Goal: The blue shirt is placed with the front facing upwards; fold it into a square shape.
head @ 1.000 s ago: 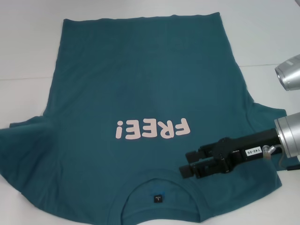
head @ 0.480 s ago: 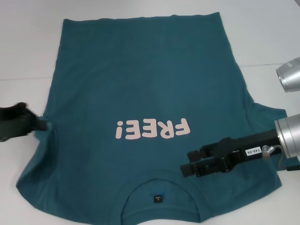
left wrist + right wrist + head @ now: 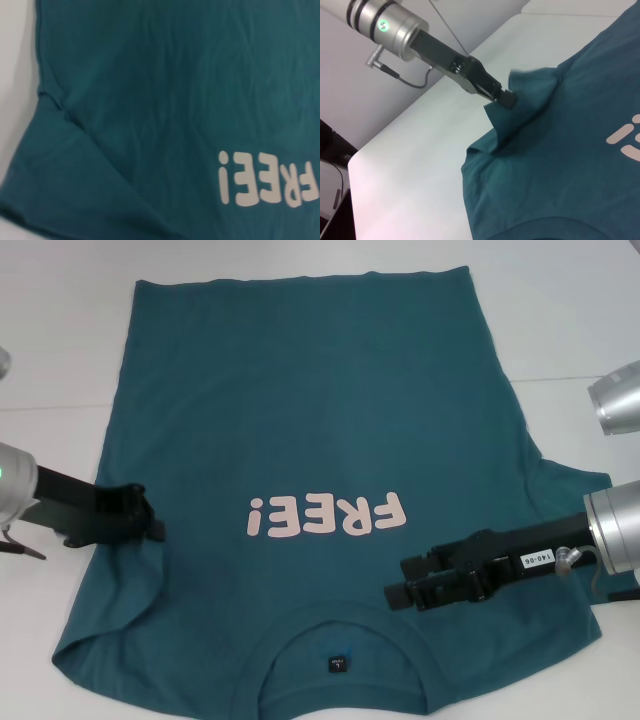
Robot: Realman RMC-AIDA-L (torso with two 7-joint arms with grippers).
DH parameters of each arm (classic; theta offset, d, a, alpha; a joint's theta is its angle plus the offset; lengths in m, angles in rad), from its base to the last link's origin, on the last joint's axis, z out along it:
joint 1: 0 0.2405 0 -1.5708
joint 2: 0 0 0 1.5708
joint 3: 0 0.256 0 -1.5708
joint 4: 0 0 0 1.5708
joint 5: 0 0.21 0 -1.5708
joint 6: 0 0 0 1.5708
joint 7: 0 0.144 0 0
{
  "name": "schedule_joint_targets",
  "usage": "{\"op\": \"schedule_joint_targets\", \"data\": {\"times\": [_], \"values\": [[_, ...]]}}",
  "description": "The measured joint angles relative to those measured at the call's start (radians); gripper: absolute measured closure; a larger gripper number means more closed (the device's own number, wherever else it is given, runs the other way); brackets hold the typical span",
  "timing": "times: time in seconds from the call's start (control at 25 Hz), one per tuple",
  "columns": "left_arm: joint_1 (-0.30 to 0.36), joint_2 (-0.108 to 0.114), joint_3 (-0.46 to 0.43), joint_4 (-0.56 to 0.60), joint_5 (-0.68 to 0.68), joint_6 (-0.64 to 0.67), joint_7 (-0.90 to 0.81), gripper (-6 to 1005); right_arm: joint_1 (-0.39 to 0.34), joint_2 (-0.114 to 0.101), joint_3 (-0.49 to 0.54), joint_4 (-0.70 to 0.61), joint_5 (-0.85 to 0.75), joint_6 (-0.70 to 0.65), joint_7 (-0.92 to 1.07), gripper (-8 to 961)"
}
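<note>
Teal cotton is bunched in the left pincer (image 3: 152, 530), whose jaws are closed on the left sleeve of the shirt (image 3: 310, 430). The right wrist view shows it best: there the left pincer (image 3: 506, 99) has the sleeve cloth lifted into a small peak off the bench (image 3: 60, 350). In the head view it sits at about 9 o'clock from the "FREE!" lettering (image 3: 328, 514), and the sleeve is drawn in over the body rather than spread out. That grip looks meant to carry the sleeve across the chest as a first fold towards a square.

The right pincer (image 3: 397, 594) lies low over the shirt at about 4 o'clock from the lettering, near the collar (image 3: 340, 635). Its jaws are parted and have no cloth. It may be there to pin the shoulder while the other side is pulled, or to take the right sleeve (image 3: 575, 500), which is flat and not yet folded.

The shirt lies front up on the bench, hem at 12 o'clock, collar and its dark label (image 3: 339, 663) at 6 o'clock. Nothing else rests on the pale bench. The likely hindrance is the right arm's body (image 3: 610, 540), stretched across the lower right of the shirt where a wide fold would land.
</note>
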Motion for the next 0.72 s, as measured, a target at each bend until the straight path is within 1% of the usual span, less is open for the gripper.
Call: {"op": "schedule_joint_targets", "data": {"times": [0.12, 0.2, 0.32, 0.44, 0.64, 0.72], "values": [[-0.006, -0.003, 0.05, -0.017, 0.0, -0.033, 0.012, 968, 0.001, 0.0, -0.001, 0.0, -0.001, 0.004, 0.0, 220], [-0.011, -0.006, 0.066, -0.02, 0.0, -0.041, 0.038, 958, 0.003, 0.0, -0.001, 0.0, -0.001, 0.006, 0.0, 220], [-0.025, -0.007, 0.079, -0.034, -0.001, -0.035, 0.088, 944, 0.005, 0.0, -0.001, 0.0, -0.002, 0.013, 0.0, 220], [-0.032, -0.01, 0.087, -0.036, -0.001, -0.044, 0.1, 930, 0.006, -0.001, -0.004, 0.0, -0.002, 0.022, 0.0, 220], [-0.03, -0.025, 0.088, -0.008, -0.007, -0.058, 0.122, 836, 0.005, -0.002, -0.007, 0.0, -0.002, 0.023, 0.0, 220], [-0.025, -0.039, 0.084, 0.017, -0.004, -0.058, 0.141, 799, 0.003, -0.002, -0.006, 0.0, -0.002, 0.023, 0.0, 219]]}}
